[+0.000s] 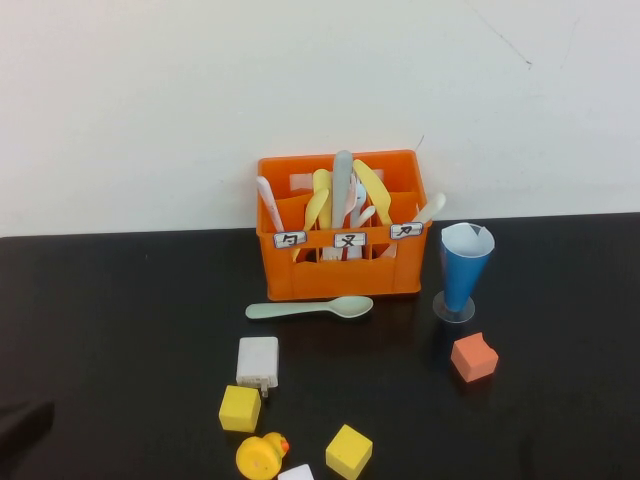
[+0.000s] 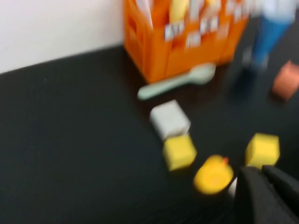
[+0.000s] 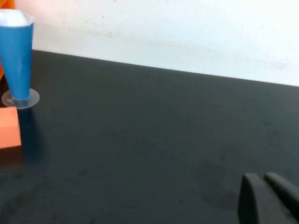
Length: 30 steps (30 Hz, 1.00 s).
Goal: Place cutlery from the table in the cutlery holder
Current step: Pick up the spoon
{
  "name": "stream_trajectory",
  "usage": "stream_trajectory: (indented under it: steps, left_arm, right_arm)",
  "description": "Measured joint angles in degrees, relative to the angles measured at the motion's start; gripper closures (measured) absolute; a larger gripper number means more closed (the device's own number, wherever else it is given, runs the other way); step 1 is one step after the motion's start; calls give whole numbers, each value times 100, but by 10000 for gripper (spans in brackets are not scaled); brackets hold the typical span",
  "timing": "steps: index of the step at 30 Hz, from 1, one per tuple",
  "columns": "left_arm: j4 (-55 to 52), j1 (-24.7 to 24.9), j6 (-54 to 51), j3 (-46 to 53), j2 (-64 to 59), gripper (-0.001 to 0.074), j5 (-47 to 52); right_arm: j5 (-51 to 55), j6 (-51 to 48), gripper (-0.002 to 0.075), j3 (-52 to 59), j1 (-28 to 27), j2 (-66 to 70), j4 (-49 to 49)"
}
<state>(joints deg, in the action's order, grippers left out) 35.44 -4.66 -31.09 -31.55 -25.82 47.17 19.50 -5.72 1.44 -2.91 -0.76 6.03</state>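
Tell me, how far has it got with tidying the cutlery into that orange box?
Partly done: a grey utensil already stands in the orange crate among others. Nothing is in hand: the left gripper and right gripper both look shut and hang well above the table. Left: the mint spoon lies before the crate.

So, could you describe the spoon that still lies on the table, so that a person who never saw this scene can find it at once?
Find the orange cutlery holder at the back of the black table. Just in front of it, the pale mint-green spoon lies flat, its bowl toward the blue paper cone cup. It is the only utensil on the table; the white charger and yellow blocks lie nearer the robot.
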Motion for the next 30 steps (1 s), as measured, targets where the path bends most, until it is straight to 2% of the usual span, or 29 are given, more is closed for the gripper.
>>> stream_trajectory:
  steps: [8,12,16,22,25,30]
  left_arm:
    - [-994,803,-1907,-2076,-2540,736,1048]
    - [-1359,1344,-2251,-2897,-3735,736,1294]
    - [-1631,1778,-2384,-3314,-4611,736,1111]
    - [-2077,2355,-2219,-3468,-5499,729,-149]
    - [-2227,2432,-1723,-3468,-5868,673,-625]
    - [-2544,2444,-981,-3468,-6621,463,-904]
  right_arm:
    - [4,0,728,0,0,0,0]
    - [4,0,728,0,0,0,0]
    - [4,0,728,0,0,0,0]
    - [4,0,729,0,0,0,0]
    - [4,0,728,0,0,0,0]
    - [4,0,728,0,0,0,0]
